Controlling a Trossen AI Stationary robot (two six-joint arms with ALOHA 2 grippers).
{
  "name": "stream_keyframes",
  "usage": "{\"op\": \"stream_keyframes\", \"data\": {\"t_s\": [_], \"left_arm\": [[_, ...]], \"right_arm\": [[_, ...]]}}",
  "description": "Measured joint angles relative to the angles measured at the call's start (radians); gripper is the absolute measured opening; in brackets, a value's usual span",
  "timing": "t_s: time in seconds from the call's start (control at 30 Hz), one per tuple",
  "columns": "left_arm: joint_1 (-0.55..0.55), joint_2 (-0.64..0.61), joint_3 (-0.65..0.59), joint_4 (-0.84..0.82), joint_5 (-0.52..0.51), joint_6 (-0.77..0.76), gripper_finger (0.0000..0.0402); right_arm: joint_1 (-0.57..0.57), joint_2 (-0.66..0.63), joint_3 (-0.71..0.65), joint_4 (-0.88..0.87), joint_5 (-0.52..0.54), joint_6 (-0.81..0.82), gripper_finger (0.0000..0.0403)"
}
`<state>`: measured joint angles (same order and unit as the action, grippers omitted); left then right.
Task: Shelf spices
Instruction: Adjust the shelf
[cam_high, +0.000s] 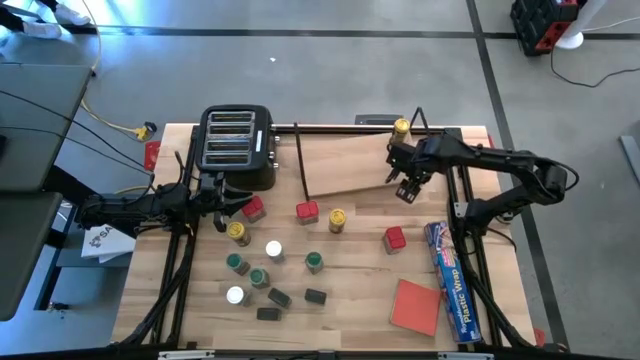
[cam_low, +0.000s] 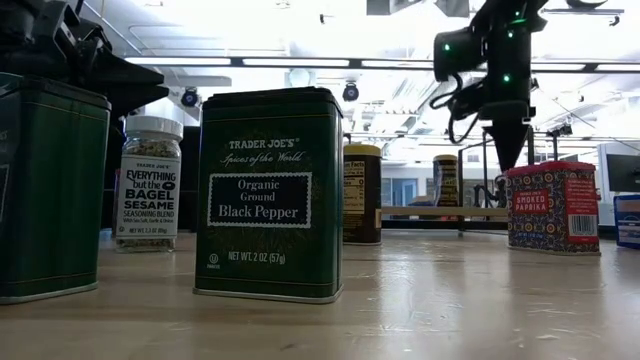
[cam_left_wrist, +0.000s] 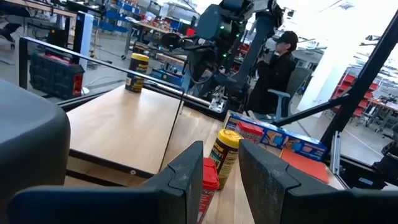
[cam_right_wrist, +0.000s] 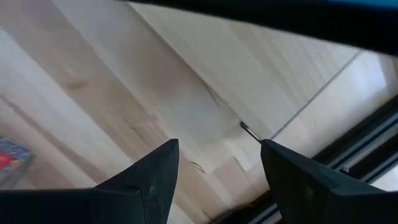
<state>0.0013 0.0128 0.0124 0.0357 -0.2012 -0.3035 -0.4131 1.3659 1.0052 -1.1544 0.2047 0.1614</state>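
The shelf (cam_high: 345, 165), a black wire frame on a light wooden board, lies at the far middle of the table; one yellow-topped jar (cam_high: 401, 128) stands at its far right corner. Several spices stand loose on the table's near half, among them red tins (cam_high: 307, 211), a yellow-topped jar (cam_high: 337, 221) and green-topped tins (cam_high: 314, 262). My right gripper (cam_right_wrist: 221, 162) hangs open, pointing down over the board's near right part (cam_right_wrist: 155, 93), with nothing between its fingers. My left gripper (cam_left_wrist: 221, 168) waits level and open at the table's left, a red tin (cam_high: 253, 208) just beyond its fingertips.
A black toaster (cam_high: 235, 148) stands left of the shelf. A long blue wrap box (cam_high: 450, 280) and a flat red pad (cam_high: 415, 305) lie at the near right. A person (cam_left_wrist: 277, 68) sits beyond the table's right side. Bare wood lies between the shelf and the spices.
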Motion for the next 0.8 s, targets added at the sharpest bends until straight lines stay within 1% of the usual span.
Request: {"op": "stream_keyframes", "data": {"t_s": [0.17, 0.2, 0.27, 0.37, 0.43, 0.5, 0.57, 0.63, 0.8], "left_arm": [[0.000, 0.000, 0.000, -0.004, 0.023, -0.025, 0.0097], [0.000, 0.000, 0.000, -0.004, 0.024, -0.035, 0.0097], [0.000, 0.000, 0.000, -0.004, 0.021, -0.053, 0.0097], [0.000, 0.000, 0.000, -0.003, 0.009, -0.060, 0.0097], [0.000, 0.000, 0.000, -0.002, 0.003, -0.061, 0.0097], [0.000, 0.000, 0.000, 0.000, -0.002, -0.061, 0.0097], [0.000, 0.000, 0.000, 0.000, -0.003, -0.062, 0.0097], [0.000, 0.000, 0.000, 0.000, -0.003, -0.063, 0.0097], [0.000, 0.000, 0.000, 0.000, -0.003, -0.063, 0.0097]], "right_arm": [[0.051, 0.000, 0.070, -0.016, -0.005, 0.042, 0.0222], [0.071, 0.000, 0.091, -0.010, -0.019, 0.041, 0.0222], [0.118, -0.001, 0.124, 0.047, -0.079, 0.008, 0.0222], [0.187, 0.007, 0.123, 0.214, -0.204, -0.078, 0.0222], [0.213, 0.040, 0.115, 0.306, -0.278, -0.120, 0.0221], [0.224, 0.093, 0.111, 0.358, -0.314, -0.140, 0.0215], [0.225, 0.155, 0.111, 0.406, -0.335, -0.155, 0.0203], [0.224, 0.216, 0.111, 0.449, -0.347, -0.172, 0.0182], [0.220, 0.332, 0.111, 0.536, -0.356, -0.188, 0.0102]]}}
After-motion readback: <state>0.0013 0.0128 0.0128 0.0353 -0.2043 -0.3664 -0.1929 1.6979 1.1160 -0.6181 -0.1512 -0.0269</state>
